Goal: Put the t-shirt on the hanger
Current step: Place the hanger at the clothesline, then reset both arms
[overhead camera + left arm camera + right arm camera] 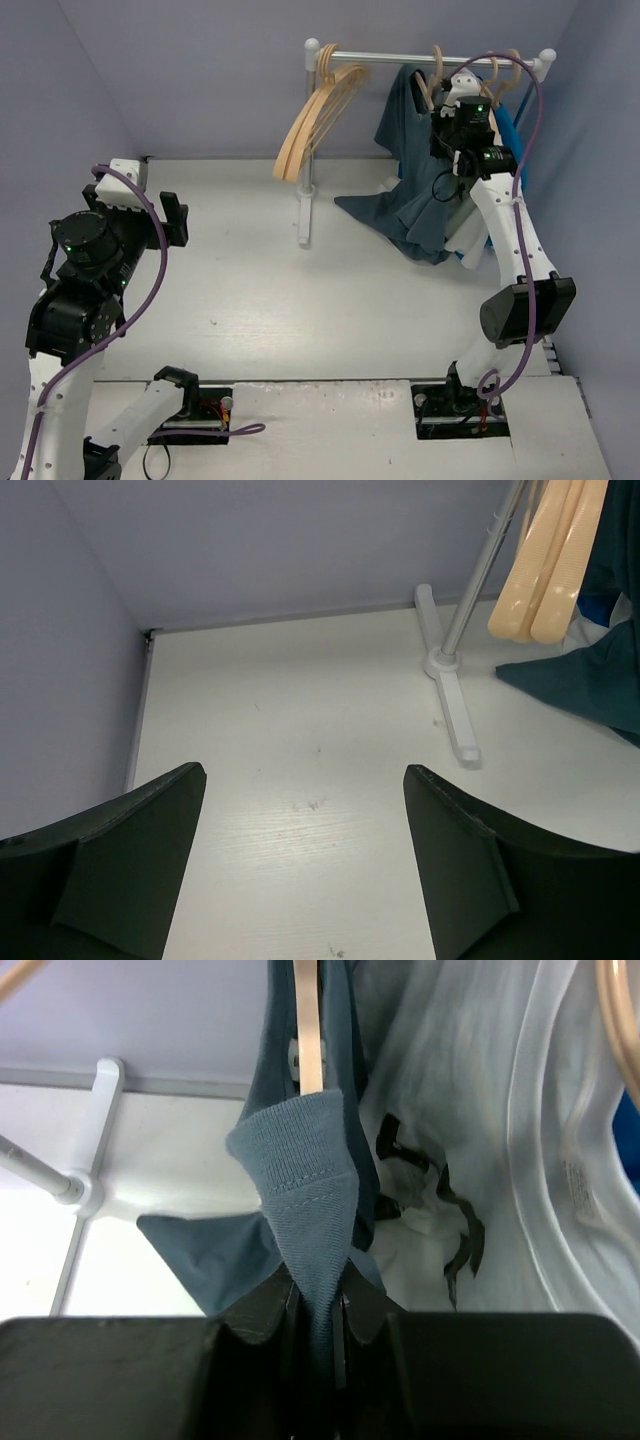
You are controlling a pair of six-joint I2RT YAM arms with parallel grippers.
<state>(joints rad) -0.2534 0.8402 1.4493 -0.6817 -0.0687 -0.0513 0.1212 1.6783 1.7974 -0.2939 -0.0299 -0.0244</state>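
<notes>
Nearest us, the left gripper (pixel 302 775) hangs at nine o'clock over the table (pixel 300 300), jaws spread wide and nothing between them. Out toward one o'clock is the action. The right gripper (pixel 318 1310) is up at the rack (pixel 390 57), pinched tight on a ribbed, stitched edge of the t-shirt (pixel 300 1180), which looks like collar band. The slate-blue cloth drapes from the hanger (pixel 308 1040), whose pale wooden arm shows at twelve o'clock from the pinch, and its lower part pools on the table. Whether both shoulders are seated, I can't tell. This is soft, light, floppy stuff. It'll likely sag and slip off smooth wood, so I'd take it by the stitched collar or a shoulder seam. Behind it at three o'clock hangs a white printed shirt (pixel 450 1160), and spare hangers (pixel 315 120) dangle at twelve.
</notes>
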